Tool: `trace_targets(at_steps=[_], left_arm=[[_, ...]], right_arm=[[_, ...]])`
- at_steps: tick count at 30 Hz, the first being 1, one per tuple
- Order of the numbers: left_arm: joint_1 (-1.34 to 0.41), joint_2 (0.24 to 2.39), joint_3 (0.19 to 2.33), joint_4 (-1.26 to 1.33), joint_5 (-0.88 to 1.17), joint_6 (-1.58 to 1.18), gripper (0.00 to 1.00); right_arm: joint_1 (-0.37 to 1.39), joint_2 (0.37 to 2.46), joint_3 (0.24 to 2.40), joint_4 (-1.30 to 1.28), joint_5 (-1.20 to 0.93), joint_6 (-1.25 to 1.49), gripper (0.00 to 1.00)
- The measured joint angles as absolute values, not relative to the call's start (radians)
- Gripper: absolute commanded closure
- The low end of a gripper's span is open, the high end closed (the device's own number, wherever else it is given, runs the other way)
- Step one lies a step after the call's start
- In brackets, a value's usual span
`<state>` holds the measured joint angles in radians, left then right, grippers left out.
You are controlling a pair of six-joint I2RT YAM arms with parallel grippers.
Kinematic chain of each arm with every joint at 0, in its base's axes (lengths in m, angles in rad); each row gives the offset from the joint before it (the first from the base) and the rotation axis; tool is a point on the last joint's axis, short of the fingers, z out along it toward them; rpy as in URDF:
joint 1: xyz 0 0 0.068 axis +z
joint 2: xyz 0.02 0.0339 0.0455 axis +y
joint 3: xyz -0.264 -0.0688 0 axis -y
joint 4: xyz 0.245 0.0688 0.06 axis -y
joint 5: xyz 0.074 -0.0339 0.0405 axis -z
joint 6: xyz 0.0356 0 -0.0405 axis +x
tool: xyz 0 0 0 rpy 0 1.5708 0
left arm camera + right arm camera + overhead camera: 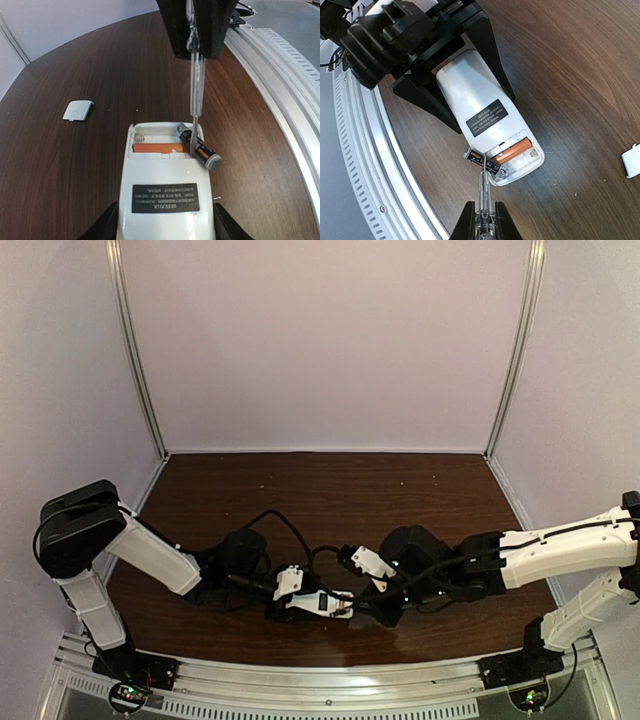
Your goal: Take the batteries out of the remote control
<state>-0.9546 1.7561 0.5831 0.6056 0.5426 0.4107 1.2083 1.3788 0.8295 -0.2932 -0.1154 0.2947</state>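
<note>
Remote control (165,195) lies back-up on the counter (100,65), clamped in the left hand (165,227), orange-red battery (159,148) seated in its open bay. Dark silver-ended battery (202,151) tilts out against the screwdriver (196,95) gripped by the right hand (482,220).

Smooth white plastic remote control (165,172) on a dark brown, faintly glossy wood-grain worktop (75,60).
Its back label (165,198) is matt black. The dark battery (206,155) has a shiny silvery metal end; the orange-red battery (159,148) looks smooth. The thin screwdriver (483,195) has a bright metal shaft and a clear plastic handle.
</note>
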Motion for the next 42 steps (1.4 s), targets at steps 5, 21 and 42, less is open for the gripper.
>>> trace_targets(at_steps=[5, 21, 42], left_arm=[[-0.954, 1.756, 0.583, 0.606, 0.543, 0.410, 1.00], [-0.950, 1.756, 0.583, 0.607, 0.544, 0.410, 1.00], [-0.949, 1.756, 0.583, 0.627, 0.547, 0.410, 1.00]], right_arm=[[1.217, 1.379, 0.828, -0.290, -0.115, 0.299, 1.00], [1.227, 1.378, 0.802, -0.287, -0.114, 0.325, 1.00], [1.233, 1.285, 0.767, -0.282, -0.066, 0.345, 1.00]])
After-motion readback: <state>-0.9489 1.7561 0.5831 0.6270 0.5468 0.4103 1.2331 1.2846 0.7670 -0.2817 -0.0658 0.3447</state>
